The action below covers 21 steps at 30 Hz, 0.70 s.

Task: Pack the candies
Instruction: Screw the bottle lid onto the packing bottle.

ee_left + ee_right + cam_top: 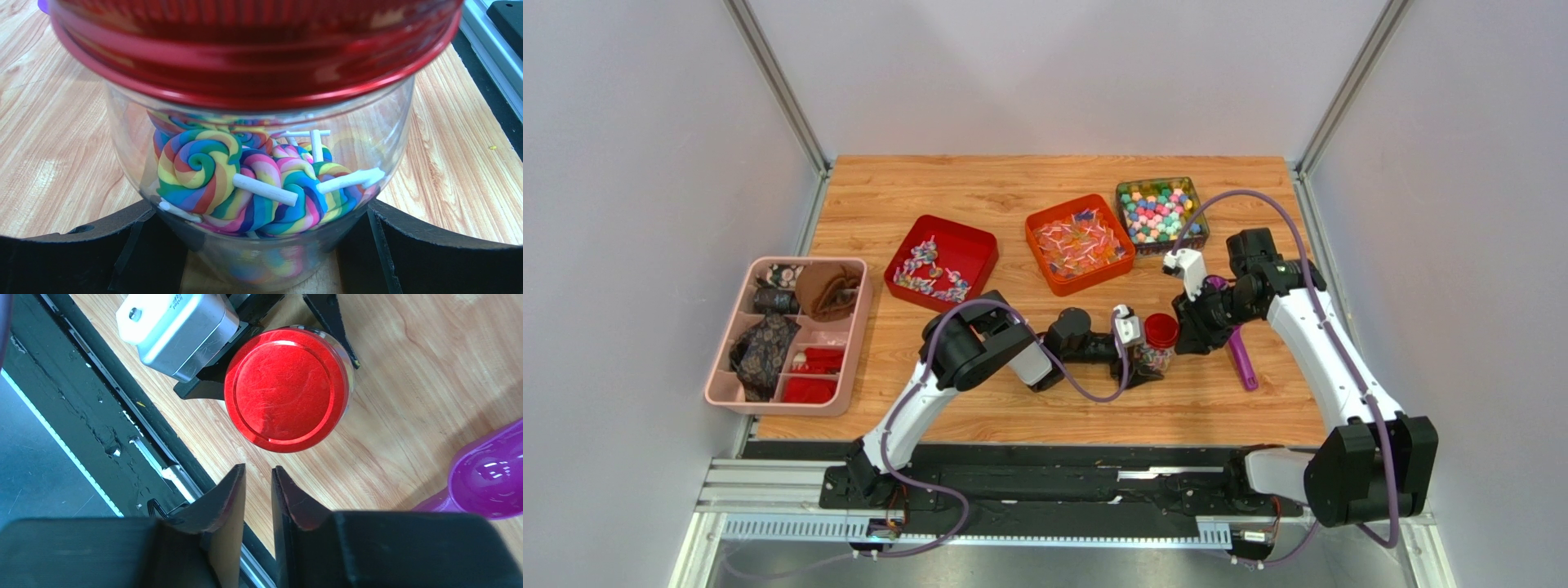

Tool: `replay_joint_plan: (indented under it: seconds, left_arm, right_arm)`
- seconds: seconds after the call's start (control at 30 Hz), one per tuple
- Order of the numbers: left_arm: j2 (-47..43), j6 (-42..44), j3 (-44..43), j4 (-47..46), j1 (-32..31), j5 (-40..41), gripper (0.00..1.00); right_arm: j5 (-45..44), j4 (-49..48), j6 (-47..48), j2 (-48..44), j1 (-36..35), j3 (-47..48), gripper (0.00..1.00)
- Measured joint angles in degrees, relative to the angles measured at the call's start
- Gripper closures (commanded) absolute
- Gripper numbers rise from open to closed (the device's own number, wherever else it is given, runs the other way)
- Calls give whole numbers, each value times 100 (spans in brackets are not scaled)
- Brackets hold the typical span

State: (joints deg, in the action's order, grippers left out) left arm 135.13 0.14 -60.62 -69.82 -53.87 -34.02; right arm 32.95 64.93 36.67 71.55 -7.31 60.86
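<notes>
Packing, jar stage: left tool (261, 211) closed around the lower wall of a clear jar (387, 147) at the near middle of the worktop (1014, 184), the jar capped by a red lid (285, 389) and holding rainbow lollipops (202, 168); right tool (258, 471) almost shut, a thin slit between its 2 fingers, gripping nothing, poised just beside the lid; a purple scoop (491, 478) lies near; loose rainbow lollipops (934, 276) sit in a red tray (974, 243) toward the far side, well apart from the jar, with an orange tray (1063, 210) and a clear box (1156, 183) of other sweets to its right; the candies are judged light, small and slippery, so better scooped than pinched singly; the jar looks stiff and smooth, perhaps breakable, best held low on its wall, the lid by its rim
</notes>
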Motion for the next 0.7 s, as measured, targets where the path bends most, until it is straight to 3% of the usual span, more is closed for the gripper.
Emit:
replay_joint_plan:
  seconds: [0.2, 0.4, 0.63, 0.7]
  left_arm:
    - [0, -2, 0, 0, 0, 0, 81]
    - [0, -4, 0, 2, 0, 2, 81]
    - [0, -9, -9, 11, 0, 2, 81]
    - [0, -9, -11, 17, 0, 2, 81]
  right_arm:
    - [-7, -50, -68, 26, -2, 472, 63]
    - [168, -398, -131, 754, -61, 1027, 60]
    - [245, -621, -245, 1390, -254, 1099, 62]
    - [275, -645, -258, 1443, -291, 1117, 67]
